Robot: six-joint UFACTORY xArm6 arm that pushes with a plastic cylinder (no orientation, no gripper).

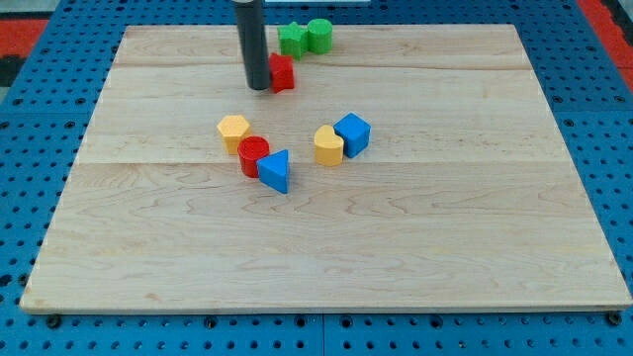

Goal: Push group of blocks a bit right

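My tip (258, 86) touches the board near the view's top, right against the left side of a red block (283, 72). Just up and right of it sit a green star-like block (293, 40) and a green cylinder (318, 35), side by side at the board's top edge. In the middle, a yellow hexagon block (233, 131), a red cylinder (253, 155) and a blue triangle block (276, 170) form a touching cluster. To their right, a yellow heart-like block (328, 145) touches a blue cube (353, 133).
The wooden board (326, 247) lies on a blue pegboard table (40, 119). A red patch shows at the view's top corners.
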